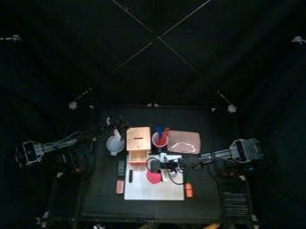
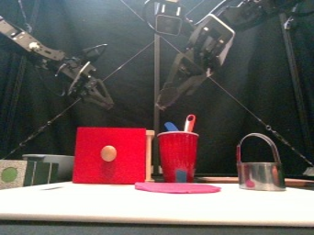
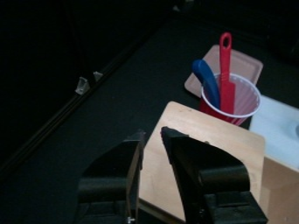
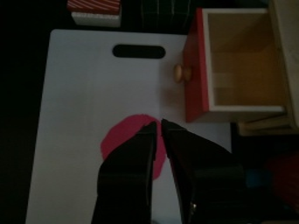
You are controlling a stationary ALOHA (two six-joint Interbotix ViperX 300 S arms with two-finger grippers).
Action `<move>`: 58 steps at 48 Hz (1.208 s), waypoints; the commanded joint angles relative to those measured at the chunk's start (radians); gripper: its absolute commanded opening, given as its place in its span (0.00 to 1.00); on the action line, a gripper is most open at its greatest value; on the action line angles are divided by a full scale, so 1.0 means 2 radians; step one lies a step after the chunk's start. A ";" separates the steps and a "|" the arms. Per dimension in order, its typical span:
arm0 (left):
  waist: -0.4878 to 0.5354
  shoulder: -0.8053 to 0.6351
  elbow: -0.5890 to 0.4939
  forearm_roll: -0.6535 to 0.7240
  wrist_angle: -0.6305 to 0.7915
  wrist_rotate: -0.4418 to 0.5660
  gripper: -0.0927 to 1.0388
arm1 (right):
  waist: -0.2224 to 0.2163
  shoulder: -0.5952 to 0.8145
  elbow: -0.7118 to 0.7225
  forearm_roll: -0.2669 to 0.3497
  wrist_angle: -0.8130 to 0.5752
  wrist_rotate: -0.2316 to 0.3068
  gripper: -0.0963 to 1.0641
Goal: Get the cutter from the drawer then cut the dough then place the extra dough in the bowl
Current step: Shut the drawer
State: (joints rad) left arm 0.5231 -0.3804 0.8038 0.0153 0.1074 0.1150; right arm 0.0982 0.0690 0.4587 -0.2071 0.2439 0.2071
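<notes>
**Round metal cutter with a wire handle (image 2: 258,166) upright on the white cutting board (image 4: 82,114)**

The cutter stands at the right of the board, apart from the flat disc of pink dough (image 2: 178,187) lying at the near middle. Just behind the dough is the red cup (image 2: 178,154) holding a blue and a red toy knife. Left of the cup sits the pale wooden box (image 3: 222,166), its red drawer front (image 2: 110,154) standing open. A blue-grey bowl (image 1: 114,141) rests on the tabletop left of the box. The right tool (image 4: 160,127) hovers over the dough, jaws together and empty. The left tool (image 3: 153,136) hangs above the box, jaws slightly apart, holding nothing.
</notes>
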 commanded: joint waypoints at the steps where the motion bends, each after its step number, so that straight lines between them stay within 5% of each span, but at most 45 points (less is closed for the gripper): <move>1: 0.003 0.021 -0.041 0.043 0.028 0.000 0.53 | 0.001 0.009 -0.028 -0.001 -0.012 0.000 0.44; 12: 0.008 0.086 -0.125 0.104 0.122 0.012 0.48 | 0.006 0.064 -0.067 0.005 -0.012 0.002 0.37; 20: 0.009 0.151 -0.206 0.104 0.214 0.072 0.48 | 0.017 0.097 -0.090 0.008 -0.010 0.002 0.25; 40: 0.057 0.235 -0.271 -0.133 0.303 0.308 0.46 | 0.019 0.125 -0.127 0.004 0.001 0.000 0.23; 58: 0.058 0.279 -0.292 -0.128 0.325 0.321 0.46 | 0.016 0.158 -0.166 -0.011 0.052 -0.001 0.23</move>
State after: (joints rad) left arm 0.6381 0.1841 0.2546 -0.2454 0.7563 0.7547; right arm 0.1335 0.4096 0.1565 -0.2209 0.3344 0.2040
